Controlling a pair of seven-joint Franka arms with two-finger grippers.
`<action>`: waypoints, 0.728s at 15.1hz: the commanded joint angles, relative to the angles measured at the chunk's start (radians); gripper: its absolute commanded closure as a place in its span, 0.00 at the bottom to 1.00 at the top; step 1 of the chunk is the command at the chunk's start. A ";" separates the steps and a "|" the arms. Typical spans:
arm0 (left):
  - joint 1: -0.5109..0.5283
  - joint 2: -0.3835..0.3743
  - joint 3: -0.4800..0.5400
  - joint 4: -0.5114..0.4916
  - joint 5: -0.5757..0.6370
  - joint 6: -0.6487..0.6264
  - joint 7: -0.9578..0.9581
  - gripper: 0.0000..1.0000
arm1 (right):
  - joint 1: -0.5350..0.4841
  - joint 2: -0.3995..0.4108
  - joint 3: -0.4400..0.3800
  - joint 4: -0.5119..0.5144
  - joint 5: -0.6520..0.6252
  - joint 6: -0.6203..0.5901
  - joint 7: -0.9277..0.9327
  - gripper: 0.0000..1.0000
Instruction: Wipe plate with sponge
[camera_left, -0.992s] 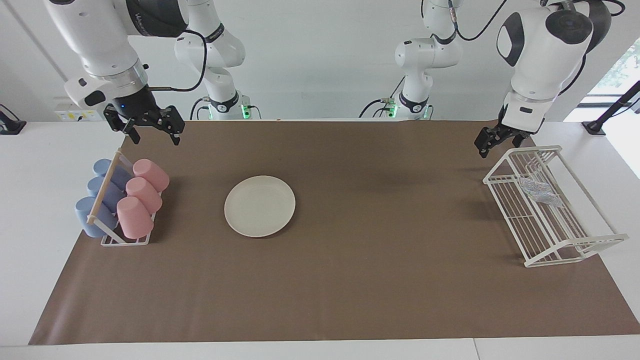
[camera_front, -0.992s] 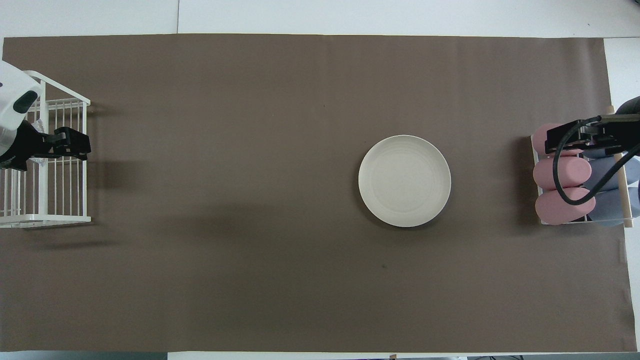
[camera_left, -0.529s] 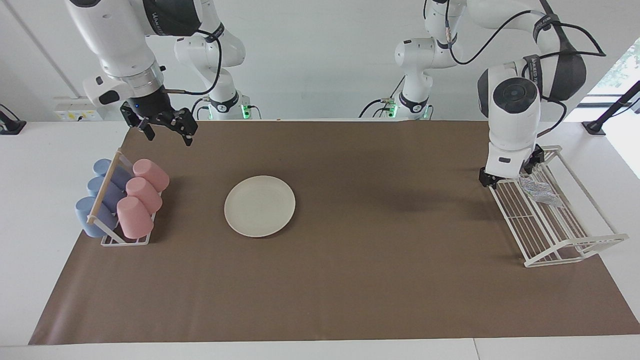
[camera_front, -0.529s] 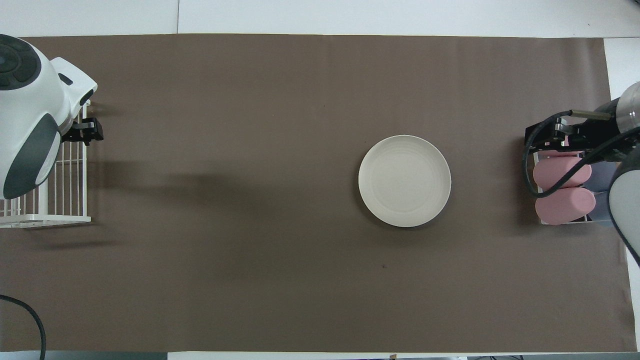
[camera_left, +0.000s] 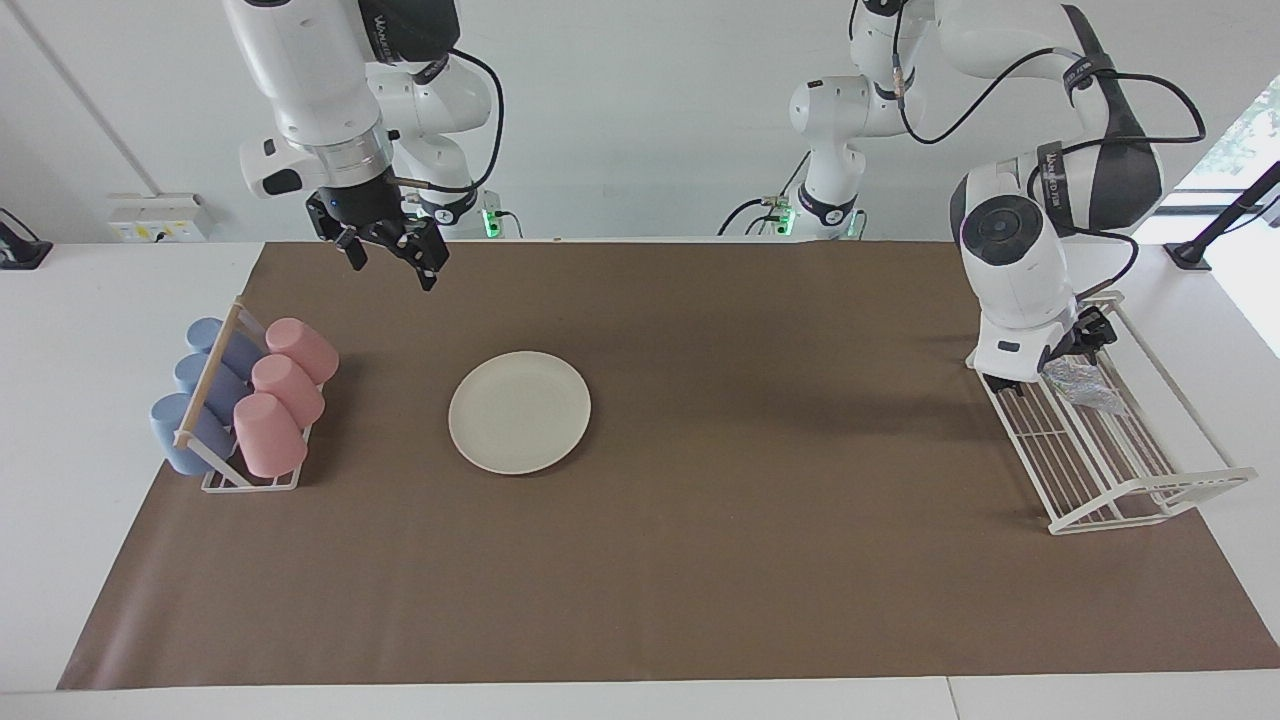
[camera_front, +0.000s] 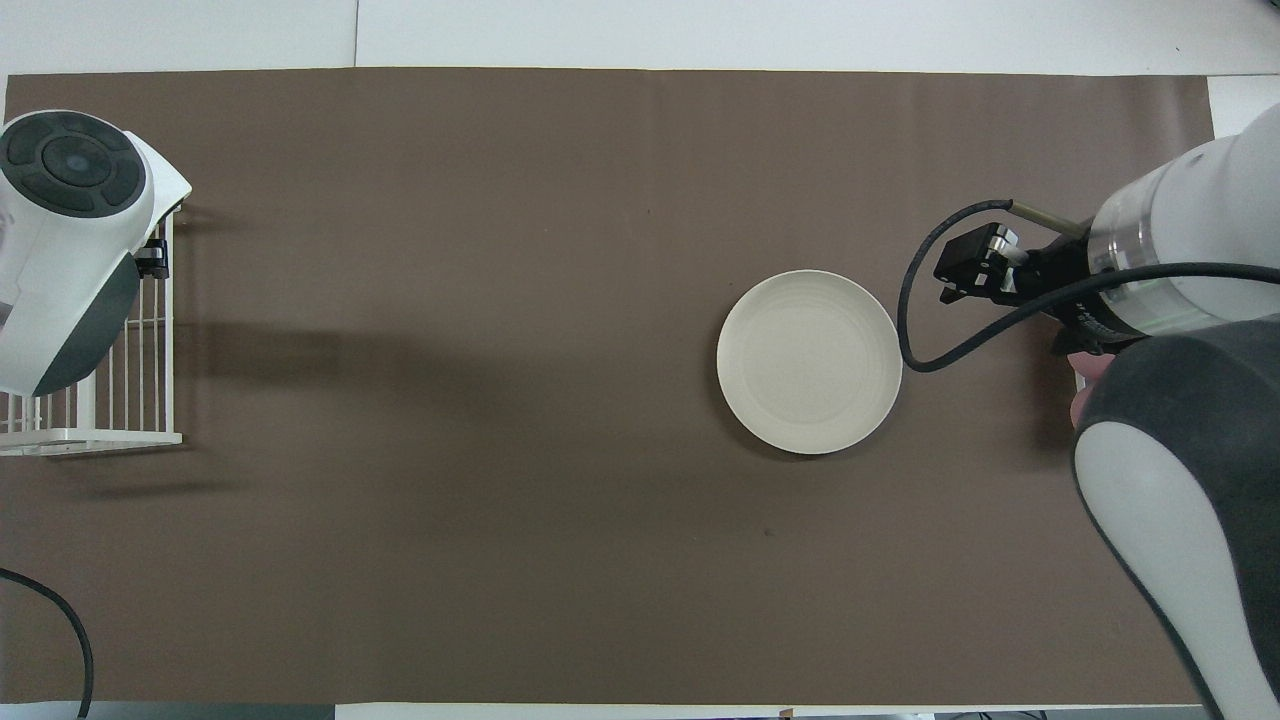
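As far as I could judge from where I stood, the wiping had not begun at all. The plate (camera_left: 519, 412) lay flat and bare on the brown mat (camera_left: 700, 560) of the tabletop, beside the cup rack (camera_left: 245, 405) with its pink and blue cups, toward the right arm's end. Nothing touched it. The sponge (camera_left: 1078, 383) lay in the white wire rack (camera_left: 1100, 440) at the left arm's end, well apart from the plate.

The left gripper (camera_left: 1065, 352) was low at the end of the wire rack that is nearer to the robots, just beside the sponge. Its fingers were mostly hidden by the arm's own body, but they seemed spread and held nothing. The right gripper (camera_left: 388, 255) hung in the air with fingers spread and empty, over the mat near the plate's rim.

So everything was left to do: to take the sponge, to carry it to the plate, and to rub it there.

Being round, the plate had no long axis and faced upward. The sponge was an irregular wad; it seemed a little longer along the rack's length, but I could not tell this for sure.
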 joint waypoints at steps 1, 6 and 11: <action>0.019 0.002 -0.004 -0.030 0.038 0.044 -0.055 0.00 | 0.041 -0.023 0.006 -0.036 0.027 0.054 0.139 0.00; 0.032 -0.003 -0.004 -0.051 0.038 0.076 -0.067 0.00 | 0.055 -0.022 0.024 -0.042 0.044 0.088 0.226 0.00; 0.031 -0.006 -0.005 -0.057 0.038 0.070 -0.107 0.92 | 0.070 -0.009 0.047 -0.027 0.098 0.076 0.389 0.00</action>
